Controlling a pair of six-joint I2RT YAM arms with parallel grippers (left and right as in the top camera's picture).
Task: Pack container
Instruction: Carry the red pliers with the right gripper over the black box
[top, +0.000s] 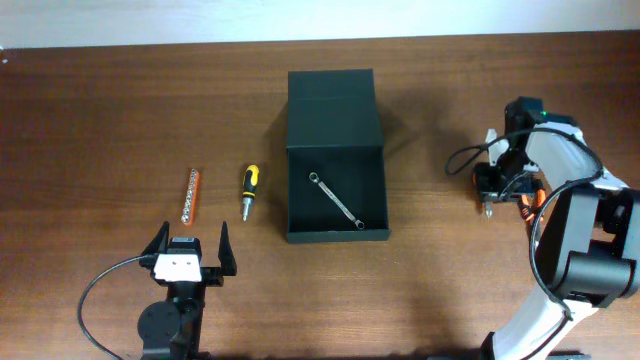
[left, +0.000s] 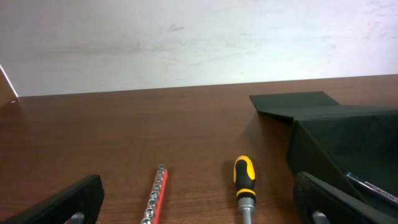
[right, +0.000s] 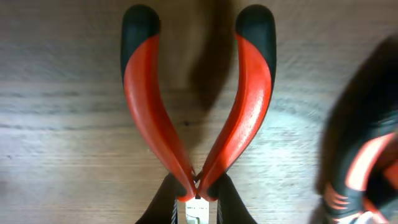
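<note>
Brown wood table (top: 100, 120) holds everything. Near the middle sits the dark green-black box-shaped container (top: 350, 170). Its flap lid (top: 330, 108) is open and lies back on the far side. A thin silver metal wrench (top: 336, 200) lies slanted on the box floor.

Just left of the container lies a short screwdriver with a yellow and black handle (top: 250, 190). Its metal tip points to the near side. Further left lies a thin orange strip with a row of small silver sockets (top: 191, 195).

At the near left, the left gripper (top: 192, 238) has its two black fingers spread wide. Nothing is between them. It sits near the screwdriver and the strip but does not touch them.

Well off to the right of the container is the right gripper (right: 198, 202). Its fingers pinch a pair of pliers with red and black handles (right: 149, 93) at the joint where the handles meet. The handles spread apart over the wood.
</note>
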